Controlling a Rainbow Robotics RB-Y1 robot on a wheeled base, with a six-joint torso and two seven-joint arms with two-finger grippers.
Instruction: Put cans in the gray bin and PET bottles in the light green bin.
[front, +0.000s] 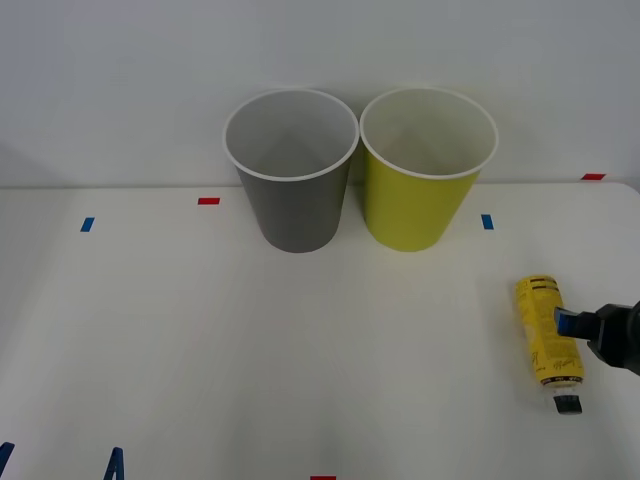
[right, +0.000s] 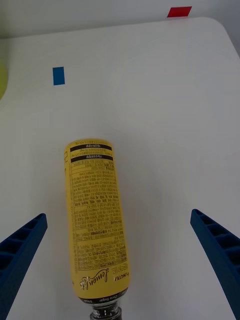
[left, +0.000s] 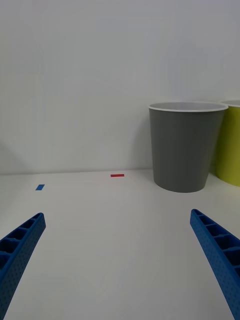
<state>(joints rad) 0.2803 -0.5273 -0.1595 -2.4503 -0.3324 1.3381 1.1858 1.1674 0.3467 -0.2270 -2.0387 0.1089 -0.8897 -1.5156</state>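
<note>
Nothing was sorted yet: the PET bottle (front: 547, 331) lay flat on the table (front: 250, 350), near the light green bin (front: 420, 190). The right gripper (right: 120, 260) hovered over it, fingers wide; the gray bin (front: 292, 180) looked empty. The left gripper (left: 120, 265) waited wide open.

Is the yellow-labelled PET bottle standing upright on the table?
No, the PET bottle lies on its side on the white table, with the open right gripper above it.

Gray bin (front: 292, 190) & light green bin (front: 420, 190) stand upright, side by side at table's far edge, rims nearly touching, both empty. PET bottle (front: 546, 331), yellow label w/ black print, lies flat at right, dark cap toward robot.
</note>
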